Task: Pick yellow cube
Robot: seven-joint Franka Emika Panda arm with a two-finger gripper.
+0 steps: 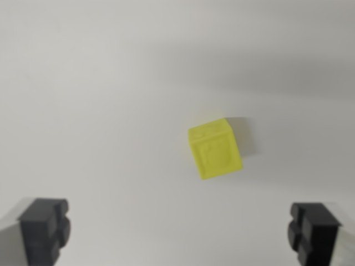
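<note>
A small yellow cube (214, 149) lies on a plain white surface, slightly right of the wrist view's centre and turned a little askew. My gripper (178, 231) is open, with one black fingertip (45, 229) at the bottom left and the other (314, 231) at the bottom right. The cube sits beyond the fingertips, apart from both and nearer the right one. Nothing is between the fingers.
The white surface (100, 100) fills the whole view. A soft grey shadow band crosses the upper right, and the cube casts a short shadow to its right.
</note>
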